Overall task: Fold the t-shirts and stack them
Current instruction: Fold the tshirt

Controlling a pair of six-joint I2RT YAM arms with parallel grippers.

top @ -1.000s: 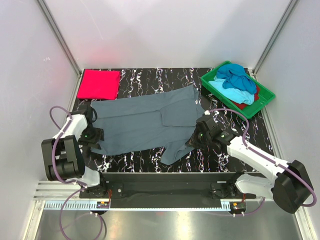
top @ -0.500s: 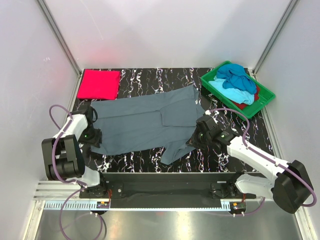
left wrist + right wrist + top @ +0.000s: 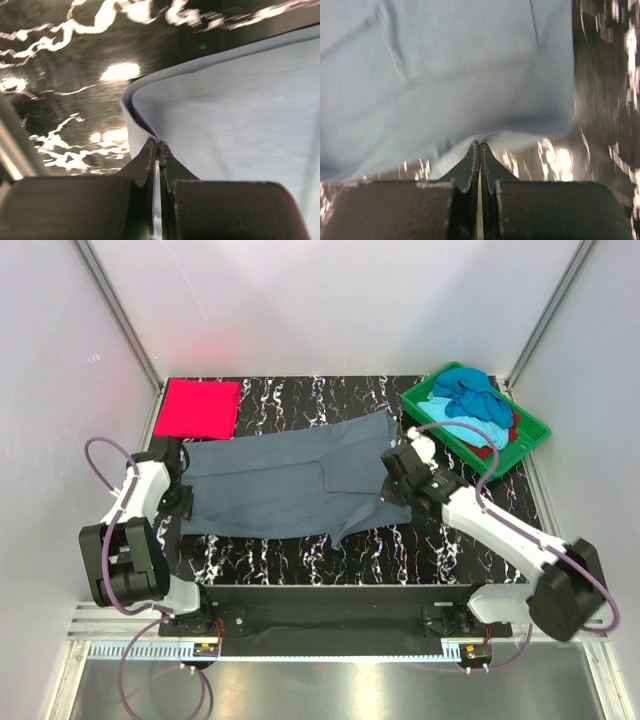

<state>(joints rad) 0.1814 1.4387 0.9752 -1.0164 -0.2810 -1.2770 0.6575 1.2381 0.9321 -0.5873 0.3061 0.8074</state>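
A slate grey-blue t-shirt [image 3: 285,485] lies spread across the black marbled table [image 3: 430,545]. My left gripper [image 3: 178,502] is shut on its left hem; in the left wrist view the folded hem [image 3: 137,120] is pinched at the closed tips [image 3: 158,145]. My right gripper [image 3: 392,485] is shut on the shirt's right edge, the cloth [image 3: 470,75] pulled up at the tips [image 3: 480,145]. A folded red-pink t-shirt [image 3: 200,407] lies at the back left. Dark blue [image 3: 470,388], turquoise [image 3: 462,425] and red [image 3: 480,450] t-shirts are heaped in the tray.
A green plastic tray [image 3: 530,430] stands at the back right corner. White walls with metal posts close in the table on both sides. The arm bases sit on the rail at the near edge.
The left gripper closed on the shirt's left hem and moved slightly back. The right gripper, still shut on the cloth, moved back, drawing the near sleeve flap in under the shirt.
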